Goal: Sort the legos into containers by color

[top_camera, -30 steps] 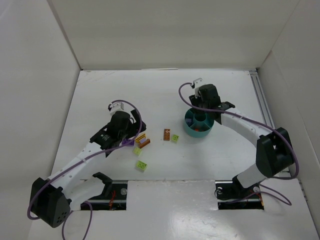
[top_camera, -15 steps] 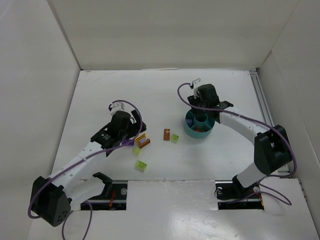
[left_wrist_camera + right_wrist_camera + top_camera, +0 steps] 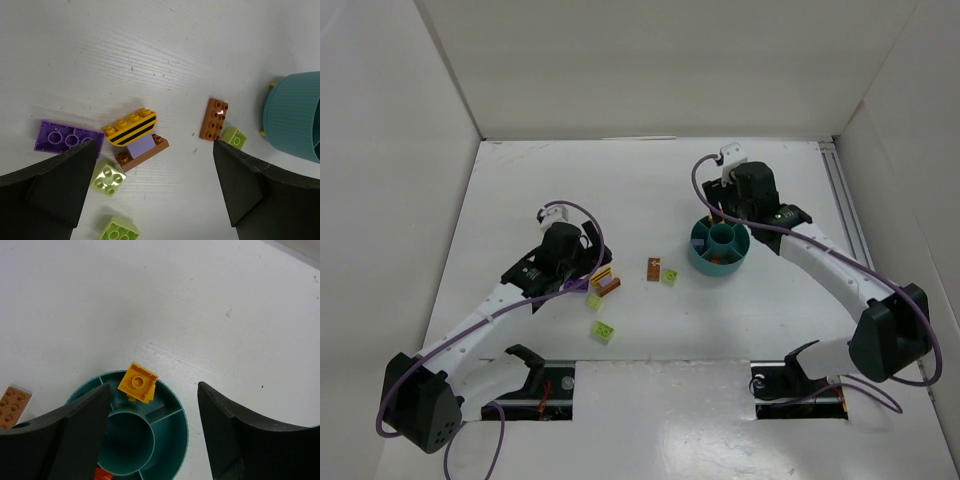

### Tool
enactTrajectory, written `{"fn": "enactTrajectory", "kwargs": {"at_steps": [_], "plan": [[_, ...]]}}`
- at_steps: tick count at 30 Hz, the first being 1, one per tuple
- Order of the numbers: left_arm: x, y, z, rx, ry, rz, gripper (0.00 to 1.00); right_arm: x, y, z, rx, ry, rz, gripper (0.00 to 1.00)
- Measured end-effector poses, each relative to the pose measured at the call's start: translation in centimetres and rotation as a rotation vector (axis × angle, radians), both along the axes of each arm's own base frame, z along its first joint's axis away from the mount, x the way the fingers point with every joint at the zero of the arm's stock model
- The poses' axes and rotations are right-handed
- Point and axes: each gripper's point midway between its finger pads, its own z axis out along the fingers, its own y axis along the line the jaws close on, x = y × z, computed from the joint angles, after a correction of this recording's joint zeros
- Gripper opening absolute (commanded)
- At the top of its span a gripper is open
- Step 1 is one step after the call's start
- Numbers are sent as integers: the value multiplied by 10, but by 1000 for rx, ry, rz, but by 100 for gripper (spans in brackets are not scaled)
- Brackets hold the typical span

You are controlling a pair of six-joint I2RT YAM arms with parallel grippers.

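Left gripper hangs w/ jaws wide apart over the white table, dark fingers at the bottom corners. Btwn them: a yellow striped brick on a lavender piece on a brown base, w/ a purple flat brick just left and two lime bricks below-left. At right, a brown plate and a small lime brick lie just beside each other, near the teal bowl.

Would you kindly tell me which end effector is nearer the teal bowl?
Right. The right end effector hovers over the teal bowl; the left end effector sits over the loose legos, well to its left.
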Motion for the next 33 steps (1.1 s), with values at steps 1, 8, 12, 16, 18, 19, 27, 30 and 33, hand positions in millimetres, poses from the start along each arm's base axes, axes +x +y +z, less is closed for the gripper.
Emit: {"fn": "enactTrajectory", "kwargs": {"at_steps": [1,8,12,16,18,19,27,30,33], "plan": [[0,0,0,-3,2,0,100,0,-1,3,0,-9,-5,75],[-2,-4,0,-24,13,-6,100,9,1,-29,-46,61,-10,59],[-3,-5,1,-36,15,-4,100,12,4,-55,-74,119,-5,57],[-3,-6,5,-49,4,-5,100,17,6,-61,-81,133,-2,47],[-3,-6,7,-52,-1,-5,100,19,8,-59,-72,125,1,40],[-3,-6,7,-54,-4,-5,100,19,9,-58,-67,121,5,35],[-4,-5,10,-59,-15,-6,100,13,11,-59,-47,117,21,24],[-4,-5,10,-58,-15,-7,100,8,9,-57,-42,111,24,20],[-4,-5,10,-58,-15,-8,100,0,6,-56,-39,110,28,19]]}}
